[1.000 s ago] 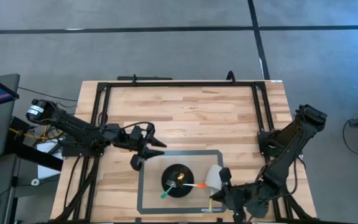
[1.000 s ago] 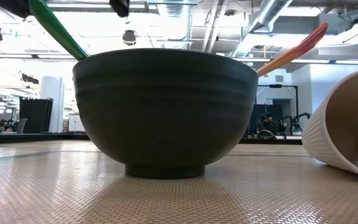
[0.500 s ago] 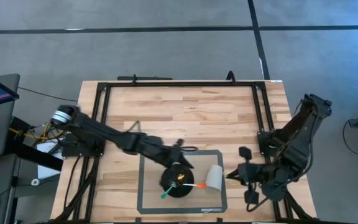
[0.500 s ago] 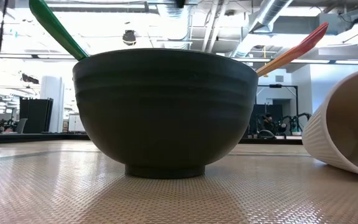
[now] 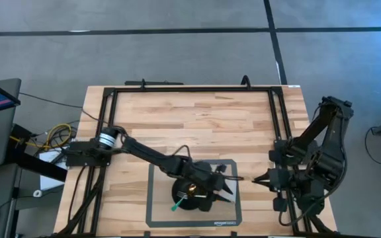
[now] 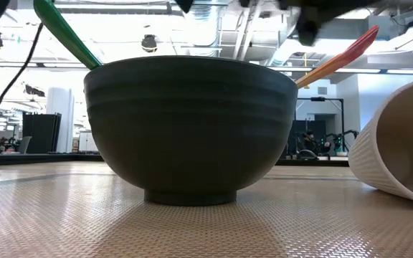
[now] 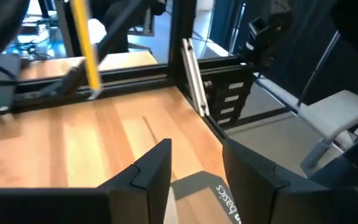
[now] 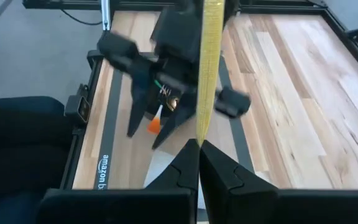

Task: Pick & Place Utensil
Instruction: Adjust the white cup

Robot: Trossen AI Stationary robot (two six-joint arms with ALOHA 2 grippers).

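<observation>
Yellow utensil (image 8: 209, 62) clamped tight in the right gripper (image 8: 197, 149), seen from the right wrist. Beyond it, the left gripper (image 8: 154, 121), partly open above the orange utensil (image 8: 156, 124).

From above: right gripper (image 5: 260, 178) pulled back off the mat (image 5: 154, 211) towards the table's right edge. A second ago low at the mat's near rim. Left gripper (image 5: 225, 188) swung from the left side across the bowl (image 5: 189, 193) to just past it. Green utensil (image 5: 177, 206) unmoved in the bowl.

At table height: bowl (image 6: 192, 129), green handle (image 6: 63, 32), orange handle (image 6: 339, 57) and tipped cup (image 6: 400, 143) as before. Dark arm parts newly along the top.

From the left wrist: left gripper (image 7: 194, 168) parted, yellow utensil (image 7: 82, 37) hanging ahead.

Pick probably done; placing or a handover likely next.
</observation>
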